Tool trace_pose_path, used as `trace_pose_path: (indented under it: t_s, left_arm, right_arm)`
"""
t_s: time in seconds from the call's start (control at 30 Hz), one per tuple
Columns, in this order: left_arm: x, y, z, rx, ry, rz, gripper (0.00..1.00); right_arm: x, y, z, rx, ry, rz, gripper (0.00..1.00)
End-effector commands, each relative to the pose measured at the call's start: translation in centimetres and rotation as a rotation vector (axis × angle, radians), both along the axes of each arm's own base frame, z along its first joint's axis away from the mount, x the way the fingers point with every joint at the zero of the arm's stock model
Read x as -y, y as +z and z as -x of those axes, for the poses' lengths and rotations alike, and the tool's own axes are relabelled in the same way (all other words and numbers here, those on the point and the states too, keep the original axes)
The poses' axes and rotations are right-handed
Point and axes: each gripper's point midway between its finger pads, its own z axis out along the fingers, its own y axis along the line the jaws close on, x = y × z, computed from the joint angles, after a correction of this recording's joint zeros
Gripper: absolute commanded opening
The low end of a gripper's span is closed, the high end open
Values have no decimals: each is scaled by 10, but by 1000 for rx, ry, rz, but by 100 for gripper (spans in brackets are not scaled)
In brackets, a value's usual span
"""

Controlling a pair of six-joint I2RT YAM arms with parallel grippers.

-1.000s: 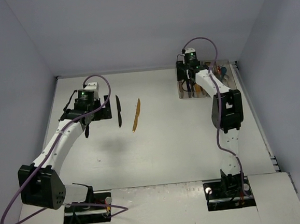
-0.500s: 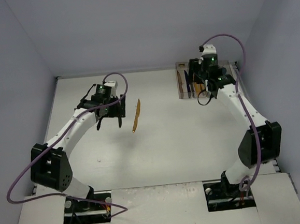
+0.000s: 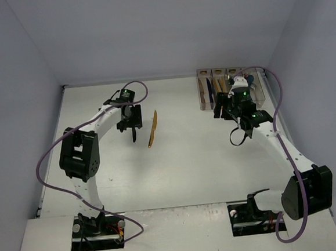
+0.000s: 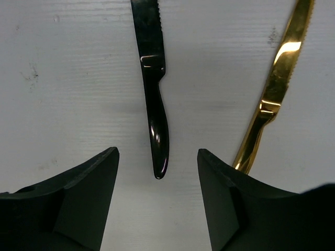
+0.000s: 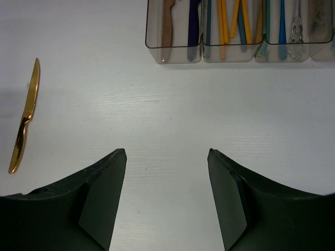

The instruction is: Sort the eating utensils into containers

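From above and behind, we look down on the whole tabletop [image 3: 188, 164]. Our left wrist view faces straight down, close over it; our right wrist view sits higher. All three share the gold knife [image 3: 151, 128].

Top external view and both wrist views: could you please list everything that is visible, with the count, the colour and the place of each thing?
table: one, white, under everything
black knife: one, black, flat on the table, its handle between the left tool's fingers, untouched
gold knife: one, gold, flat on the table beside the black knife, apart from it
containers: four, clear, joined in a row at the table's far right
sorted utensils: several, copper, dark blue, orange, teal, silver, inside the containers
arms: two, white and black, purple cables, bases at the near edge
left tool: one, black, open, over the black knife
right tool: one, black, open, empty, before the containers
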Motion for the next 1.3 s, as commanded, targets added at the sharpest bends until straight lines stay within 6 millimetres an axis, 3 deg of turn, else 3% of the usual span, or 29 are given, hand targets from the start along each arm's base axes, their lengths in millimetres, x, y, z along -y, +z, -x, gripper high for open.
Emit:
trace_pose_path:
  t_s: [0.0,0.23,0.67,1.07,1.17,1.27]
  left_arm:
    - [-9,20,-25,42,86,13,53]
    - [-10,8,-38,24,92,-1,45]
    - [-14,-21,-41,-33,88,-58,39]
    - [-15,-56,-44,-111,89,-97,2]
    - [-9,-51,-44,-107,85,-65,0]
    - [1,-20,-48,-46,85,9,0]
  right_arm:
    - [-12,28,1,105,32,-65,61]
    - [-12,21,14,103,49,-73,61]
    - [-13,13,21,90,59,-77,62]
    - [-22,7,26,73,94,-89,62]
    - [-33,8,28,69,126,-96,62]
    - [-59,23,28,112,198,-116,62]
